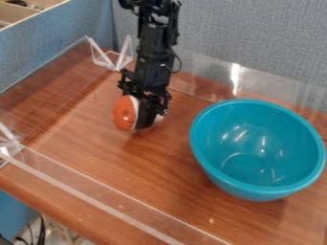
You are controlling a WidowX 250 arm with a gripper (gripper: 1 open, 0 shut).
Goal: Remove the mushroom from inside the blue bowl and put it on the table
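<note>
The orange-brown mushroom (128, 114) is held low over the wood-grain table (90, 144), left of centre, and may touch it. My gripper (138, 112) comes down from above on a black arm and is shut on the mushroom, its dark fingers closed on the stem, with the cap sticking out to their left. The stem's white end shows just right of the fingers. To the right stands the turquoise blue bowl (257, 149), empty, about a hand's width from the gripper.
Low clear acrylic walls (76, 187) run along the table's front and left edges. A blue fabric panel (52, 38) stands behind at the left, a grey wall at the back. A small clear bracket (113, 55) sits at the back left corner.
</note>
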